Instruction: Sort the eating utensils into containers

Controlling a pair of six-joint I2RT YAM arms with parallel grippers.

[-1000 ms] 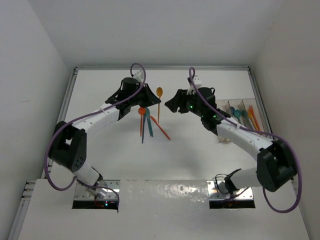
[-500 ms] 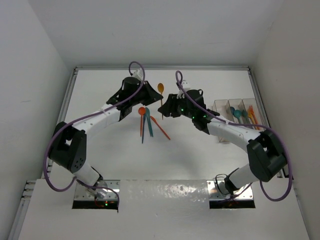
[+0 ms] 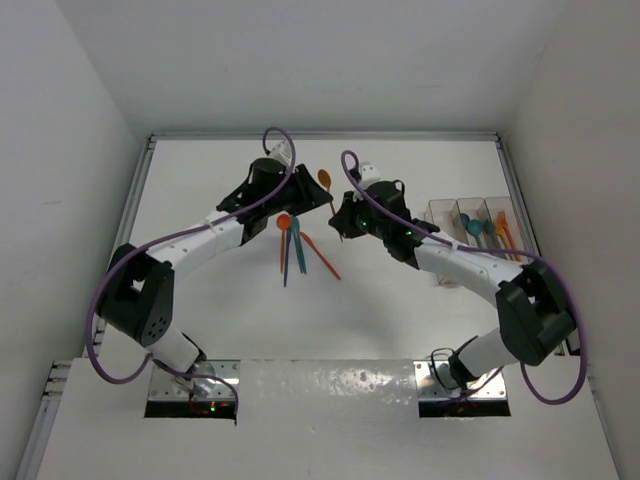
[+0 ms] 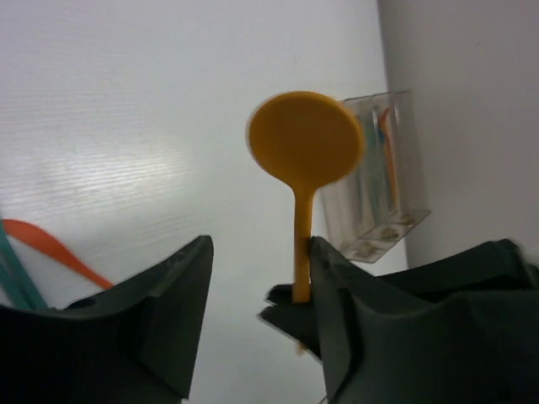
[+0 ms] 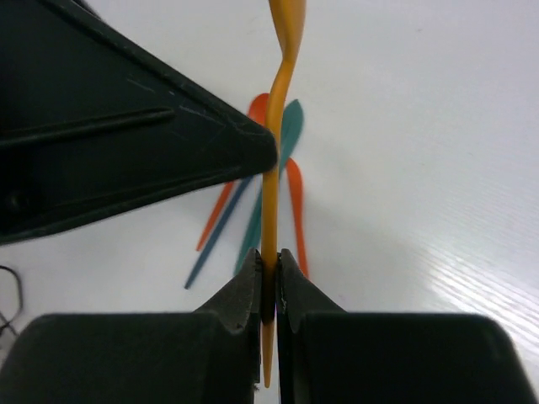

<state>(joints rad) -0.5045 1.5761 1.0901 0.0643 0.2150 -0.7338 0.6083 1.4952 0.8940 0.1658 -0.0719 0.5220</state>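
Glossy white tabletop, plain white walls (boxed-in cell). Right pincer clamps yellow-orange plastic spoon; left pincer parted either side of it.

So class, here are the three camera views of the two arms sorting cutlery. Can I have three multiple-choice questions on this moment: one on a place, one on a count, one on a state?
1. Where is the yellow spoon?
A. Flat on the table
B. Up off the table, between the two grippers
C. Inside a bin

2. How many clear bins stand joined in the row?
A. Two
B. Five
C. Three

3. What is the right gripper doing?
A. Shut on the spoon's handle
B. Wide open over the bins
C. Shut on nothing

Answers:
1. B: the spoon stands upright above the table, between the left gripper and the right gripper.
2. C: the top view shows three bins side by side.
3. A: the right wrist view shows both fingers pinching the handle.
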